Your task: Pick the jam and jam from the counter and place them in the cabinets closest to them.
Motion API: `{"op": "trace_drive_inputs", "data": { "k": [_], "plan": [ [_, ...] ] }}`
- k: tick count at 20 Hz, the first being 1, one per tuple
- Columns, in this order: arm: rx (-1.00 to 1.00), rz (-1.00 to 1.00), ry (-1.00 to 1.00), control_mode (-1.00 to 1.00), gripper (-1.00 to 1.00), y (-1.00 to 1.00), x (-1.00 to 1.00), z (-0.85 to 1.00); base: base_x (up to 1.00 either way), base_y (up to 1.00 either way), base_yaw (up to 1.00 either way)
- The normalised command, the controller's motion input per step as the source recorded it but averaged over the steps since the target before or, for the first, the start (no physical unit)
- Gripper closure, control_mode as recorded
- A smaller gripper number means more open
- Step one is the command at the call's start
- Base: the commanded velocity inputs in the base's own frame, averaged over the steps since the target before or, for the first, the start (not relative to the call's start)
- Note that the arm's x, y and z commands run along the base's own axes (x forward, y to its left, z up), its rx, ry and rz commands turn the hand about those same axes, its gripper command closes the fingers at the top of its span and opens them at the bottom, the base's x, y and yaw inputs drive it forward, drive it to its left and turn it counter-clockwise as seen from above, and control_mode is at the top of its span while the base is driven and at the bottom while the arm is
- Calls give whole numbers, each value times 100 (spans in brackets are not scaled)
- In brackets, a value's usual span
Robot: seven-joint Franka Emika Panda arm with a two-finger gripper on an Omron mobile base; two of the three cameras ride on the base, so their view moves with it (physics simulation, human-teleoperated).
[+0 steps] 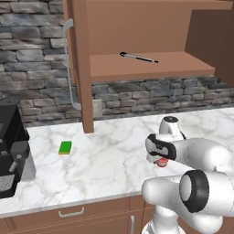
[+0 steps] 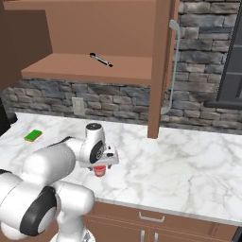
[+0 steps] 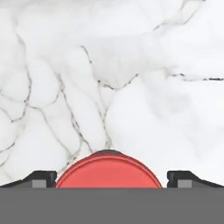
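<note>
Hovering wide open, end effector (image 3: 112, 178) straddling red-lidded jam (image 3: 108, 171) with fingertips (image 3: 41, 178) either side and apart from it, jar sitting on marble counter (image 1: 105, 160) near front edge, open cabinet (image 1: 151, 68) above rear edge, green sponge (image 1: 65, 147) lying toward left end.

Both base cams are looking forward and down from behind the arm, left and right, sharing the marble counter (image 1: 109, 155) and open cabinet (image 1: 151, 68), while the hand cam is pointing straight down, close over the red-lidded jam (image 3: 108, 171).
</note>
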Motion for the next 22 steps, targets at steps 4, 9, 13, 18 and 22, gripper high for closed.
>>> {"op": "trace_drive_inputs", "data": {
  "k": [4,9,13,18,22],
  "plan": [
    [0,0,0,-100,-100,0,-1,-77,0,0,0],
    [0,0,0,-100,100,0,0,-19,0,0,0],
    [0,0,-1,-100,100,0,0,2,0,0,0],
    [2,-1,-4,-100,100,0,-4,36,0,0,0],
    [1,-2,-7,-100,100,0,-5,58,0,0,0]
  ]
}}
